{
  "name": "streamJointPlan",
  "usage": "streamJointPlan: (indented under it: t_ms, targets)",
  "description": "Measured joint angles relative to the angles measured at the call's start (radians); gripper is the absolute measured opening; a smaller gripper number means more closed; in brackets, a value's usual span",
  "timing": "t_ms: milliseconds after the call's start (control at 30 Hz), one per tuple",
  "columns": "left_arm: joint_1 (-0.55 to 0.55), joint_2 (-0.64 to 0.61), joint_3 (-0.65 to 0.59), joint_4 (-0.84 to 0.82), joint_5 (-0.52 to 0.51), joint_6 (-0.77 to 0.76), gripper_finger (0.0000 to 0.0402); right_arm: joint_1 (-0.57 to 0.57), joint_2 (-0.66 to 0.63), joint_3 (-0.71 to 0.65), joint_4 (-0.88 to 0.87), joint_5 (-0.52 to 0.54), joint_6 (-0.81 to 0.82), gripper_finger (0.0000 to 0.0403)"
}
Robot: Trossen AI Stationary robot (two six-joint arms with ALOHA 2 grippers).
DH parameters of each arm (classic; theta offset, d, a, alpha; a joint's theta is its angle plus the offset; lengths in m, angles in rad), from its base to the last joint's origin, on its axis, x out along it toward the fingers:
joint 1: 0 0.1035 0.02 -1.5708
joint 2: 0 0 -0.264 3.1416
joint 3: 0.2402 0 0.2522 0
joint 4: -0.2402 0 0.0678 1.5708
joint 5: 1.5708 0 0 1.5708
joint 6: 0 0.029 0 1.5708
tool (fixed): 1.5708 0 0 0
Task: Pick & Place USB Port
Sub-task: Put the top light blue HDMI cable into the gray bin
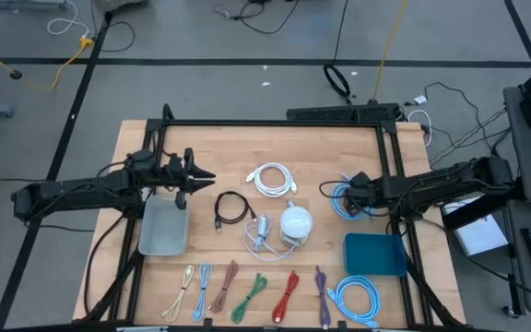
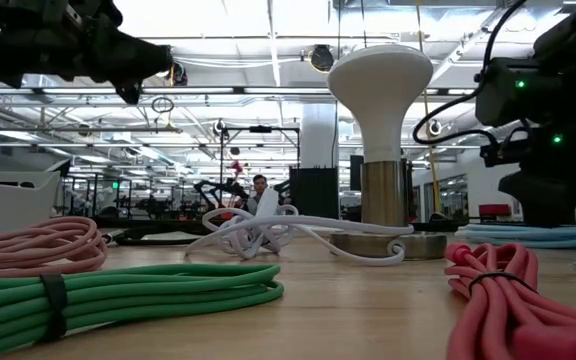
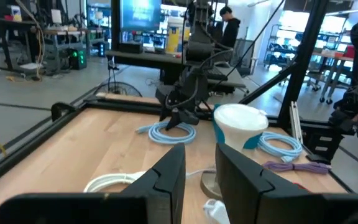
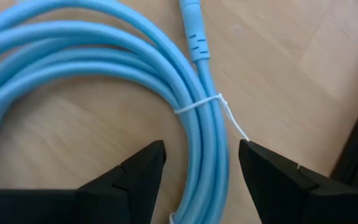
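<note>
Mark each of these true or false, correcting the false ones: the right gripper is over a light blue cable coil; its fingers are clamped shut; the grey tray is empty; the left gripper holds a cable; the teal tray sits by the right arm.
1. The right gripper is over a light blue cable coil. True.
2. Its fingers are clamped shut. False: they stand open, straddling the coil's strands.
3. The grey tray is empty. True.
4. The left gripper holds a cable. False: nothing sits between its fingers.
5. The teal tray sits by the right arm. True.

high overhead, low table-level, wrists close; high and low share lamp (image 1: 295, 222)
</note>
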Motion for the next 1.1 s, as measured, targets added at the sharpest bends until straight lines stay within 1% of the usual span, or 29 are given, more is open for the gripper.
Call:
streamJointPlan:
  t_ms: [67, 133, 233, 300, 400, 500, 600, 667, 733, 767, 833, 933, 1000, 1033, 1100]
  targets:
    - [-0.011, 0.000, 0.000, 0.007, 0.000, 0.000, 0.0090, 0.000, 0.000, 0.000, 0.008, -0.015, 0.019, 0.0187]
    - [-0.021, 0.000, 0.000, 0.009, 0.000, 0.000, 0.0090, -0.001, 0.002, 0.000, 0.014, -0.038, 0.037, 0.0155]
    - [-0.031, 0.000, 0.000, 0.010, -0.006, 0.000, 0.0090, 0.000, 0.003, 0.000, 0.025, -0.071, 0.050, 0.0081]
    - [-0.033, 0.000, 0.000, 0.012, -0.006, 0.000, 0.0090, 0.000, 0.003, 0.000, 0.027, -0.075, 0.052, 0.0032]
    - [-0.032, 0.000, 0.000, 0.019, -0.007, -0.004, 0.0090, 0.002, 0.004, 0.008, 0.032, -0.047, 0.071, 0.0029]
    - [-0.032, 0.000, 0.000, 0.025, -0.008, -0.018, 0.0090, 0.004, 0.004, 0.051, 0.040, 0.025, 0.059, 0.0029]
    - [-0.032, 0.000, 0.000, 0.023, -0.034, -0.025, 0.0090, 0.003, 0.007, 0.120, 0.043, 0.148, -0.003, 0.0029]
    - [-0.032, 0.000, 0.000, 0.021, -0.055, -0.026, 0.0090, 0.001, 0.009, 0.184, 0.076, 0.267, -0.071, 0.0029]
    - [-0.032, 0.006, 0.000, 0.020, -0.072, -0.026, 0.0090, 0.002, 0.004, 0.254, 0.140, 0.372, -0.155, 0.0029]
    - [-0.032, 0.008, 0.000, 0.016, -0.078, -0.026, 0.0090, 0.002, 0.006, 0.281, 0.172, 0.406, -0.202, 0.0029]
    - [-0.032, 0.018, 0.000, 0.019, -0.084, -0.026, 0.0090, 0.009, 0.007, 0.322, 0.245, 0.454, -0.318, 0.0029]
    - [-0.032, 0.038, 0.000, 0.014, -0.100, -0.025, 0.0090, 0.018, 0.006, 0.373, 0.423, 0.540, -0.499, 0.0029]
    - [-0.032, 0.062, 0.000, 0.015, -0.120, -0.024, 0.0090, 0.023, 0.004, 0.390, 0.543, 0.574, -0.620, 0.0029]
    - [-0.032, 0.074, 0.000, 0.011, -0.136, -0.021, 0.0090, 0.026, 0.005, 0.393, 0.608, 0.574, -0.680, 0.0029]
    - [-0.032, 0.102, 0.000, 0.001, -0.200, -0.018, 0.0090, 0.036, 0.007, 0.396, 0.747, 0.556, -0.781, 0.0029]
